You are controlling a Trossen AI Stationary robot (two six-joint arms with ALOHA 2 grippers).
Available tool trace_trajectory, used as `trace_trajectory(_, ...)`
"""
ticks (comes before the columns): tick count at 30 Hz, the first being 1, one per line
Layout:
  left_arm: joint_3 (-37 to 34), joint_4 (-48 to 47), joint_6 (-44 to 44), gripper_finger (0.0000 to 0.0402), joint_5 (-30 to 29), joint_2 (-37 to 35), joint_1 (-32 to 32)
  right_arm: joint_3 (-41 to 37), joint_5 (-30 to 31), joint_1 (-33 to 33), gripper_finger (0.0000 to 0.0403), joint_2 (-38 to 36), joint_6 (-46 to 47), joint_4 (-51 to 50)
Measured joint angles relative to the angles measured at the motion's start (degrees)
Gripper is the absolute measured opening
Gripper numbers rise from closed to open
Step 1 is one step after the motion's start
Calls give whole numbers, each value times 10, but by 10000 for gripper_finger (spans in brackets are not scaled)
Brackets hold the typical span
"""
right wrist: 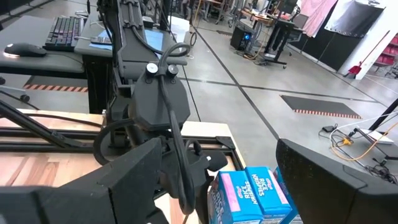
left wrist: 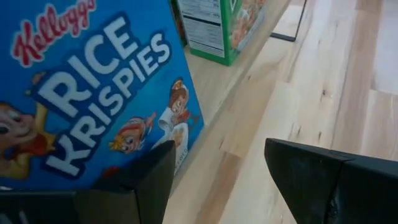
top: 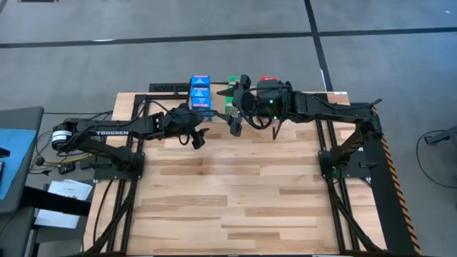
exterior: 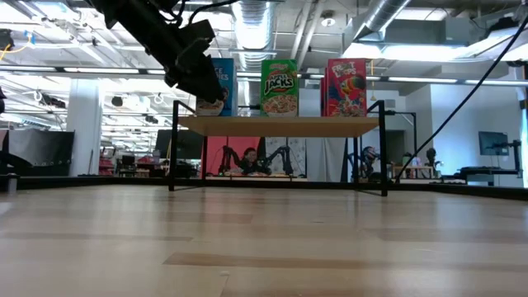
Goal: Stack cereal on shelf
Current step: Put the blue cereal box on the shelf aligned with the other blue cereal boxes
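Shelf (exterior: pixel 280 125) stands at the counter's (top: pixel 243 207) far edge with blue (exterior: pixel 221 82), green (exterior: pixel 279 87) and red cereal boxes (exterior: pixel 346 87) upright on its plank. Left end effector (top: pixel 198 137) hangs released just in front of the blue box, gripping nothing; right end effector (top: pixel 235 126) gapes wide and empty near the green. Boxes look light, thin-walled and crushable, so pinch gently across the narrow sides.

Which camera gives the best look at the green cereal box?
The low view: the green cereal box stands upright on the shelf, front readable. The high view shows only its top, the left wrist view a corner, the right wrist view nothing.
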Motion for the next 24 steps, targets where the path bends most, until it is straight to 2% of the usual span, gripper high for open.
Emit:
trace_trajectory(9,0,-28,-45,238,-14,0,0,0,0,0,340,0,0,-21)
trace_trajectory(17,5,-32,-48,238,-5,-4,-14,0,0,0,340,0,0,-32)
trace_trajectory(20,16,-34,-44,238,-27,-11,-31,0,0,0,340,0,0,-33)
trace_trajectory(24,33,-52,-13,238,-91,-33,-53,0,0,-4,340,0,24,-38)
